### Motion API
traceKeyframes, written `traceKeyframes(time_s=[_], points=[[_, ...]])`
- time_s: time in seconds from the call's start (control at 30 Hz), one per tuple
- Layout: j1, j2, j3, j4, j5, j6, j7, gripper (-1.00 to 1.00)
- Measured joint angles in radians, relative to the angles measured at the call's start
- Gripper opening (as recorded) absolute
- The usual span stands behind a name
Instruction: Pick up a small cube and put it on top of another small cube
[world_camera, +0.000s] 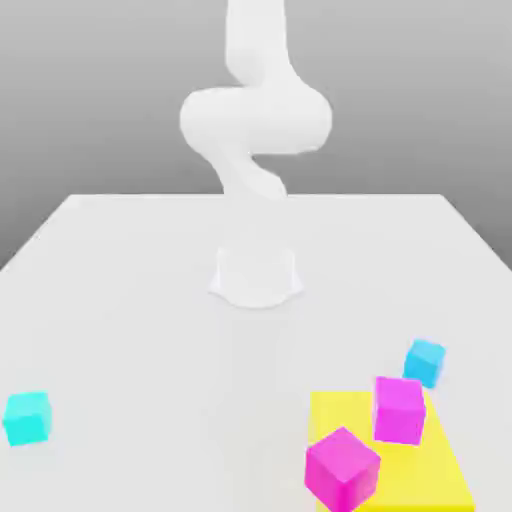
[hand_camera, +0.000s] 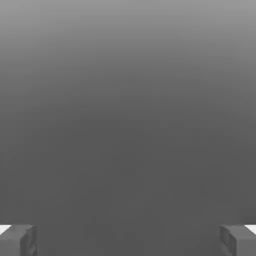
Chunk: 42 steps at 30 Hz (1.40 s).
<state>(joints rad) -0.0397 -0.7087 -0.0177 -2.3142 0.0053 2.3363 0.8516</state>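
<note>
Hand view shows our gripper with its jaws wide apart, holding nothing, aimed at plain grey. The small blue cube sits low on the tabletop, far below us, beside the pink cube.

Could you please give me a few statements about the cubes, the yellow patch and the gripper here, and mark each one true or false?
1. Two magenta cubes sit on the yellow patch. True.
2. One cyan cube is stacked on a magenta cube. False: it rests alone on the white table, at the exterior view's left.
3. The gripper is open with nothing between its fingers. True.
4. The second cyan cube lies beyond the patch's far corner. True.
5. Three cyan cubes are present. False: two.
</note>
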Motion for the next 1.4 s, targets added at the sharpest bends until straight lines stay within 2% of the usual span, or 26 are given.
traceKeyframes(time_s=[0.5,0.83,1.03,1.07,1.27,1.4], points=[[-0.219,0.549,-0.134,-0.085,0.046,0.219,0.300,0.00],[-0.364,0.916,-0.219,-0.140,0.134,0.360,0.457,0.00],[-0.445,1.135,-0.154,-0.113,0.233,0.505,0.419,0.00],[-0.454,1.155,-0.143,-0.109,0.242,0.520,0.412,-1.00],[-0.459,1.165,-0.137,-0.107,0.244,0.529,0.410,-1.00],[-0.425,1.064,-0.183,-0.130,0.192,0.452,0.450,-1.00]])
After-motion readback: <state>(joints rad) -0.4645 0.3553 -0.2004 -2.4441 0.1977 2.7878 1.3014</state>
